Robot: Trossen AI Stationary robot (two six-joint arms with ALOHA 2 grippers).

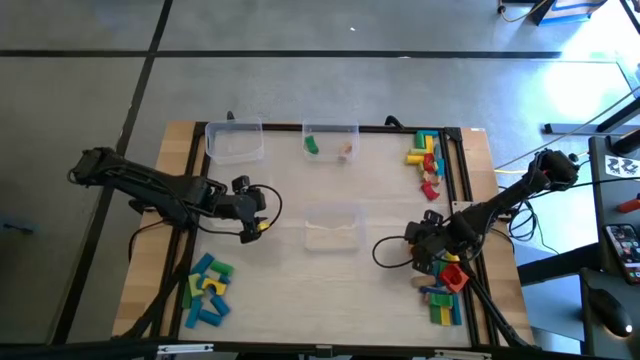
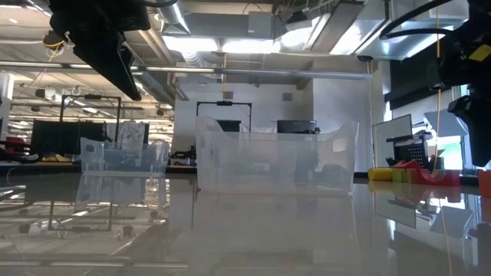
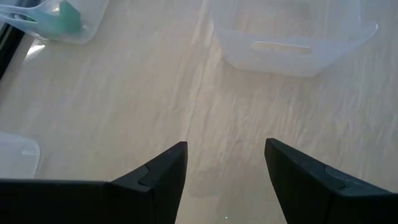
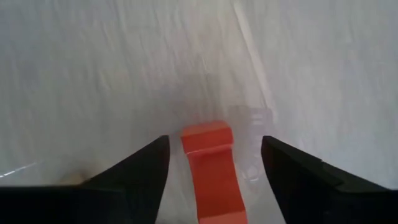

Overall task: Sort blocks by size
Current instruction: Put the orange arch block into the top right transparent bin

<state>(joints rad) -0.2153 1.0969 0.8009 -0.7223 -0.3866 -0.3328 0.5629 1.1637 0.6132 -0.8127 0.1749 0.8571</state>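
Where the pale wooden counter (image 1: 330,290) comes nearest the camera edge, two loose heaps of small plastic toy blocks lie at its front corners: a blue, green and yellow heap (image 1: 208,290) on the left side and a blue, green, red and yellow heap (image 1: 443,297) on the right. Just behind the right heap, the right gripper (image 1: 432,262) hangs low over the counter with its dark fingers spread apart; in the right wrist view a red-orange rectangular block (image 4: 212,171) sits between them with a gap on each side, so neither finger touches it, and whether it rests on the counter cannot be told. Farther back on the left side, the left gripper (image 1: 258,212) hovers above bare counter, its fingers (image 3: 158,177) spread wide and holding nothing. Between the two arms, near the middle of the counter, stands a clear plastic rectangular tub (image 1: 332,226). Along the far edge stand two more clear tubs: the left one (image 1: 234,141) shows no block inside, while the middle one (image 1: 331,141) holds a small green block (image 1: 311,146) and a small pinkish block (image 1: 345,152), apart from each other. At the far right corner lies a third heap of blocks (image 1: 427,160) in yellow, red, green and blue, well apart from both grippers.
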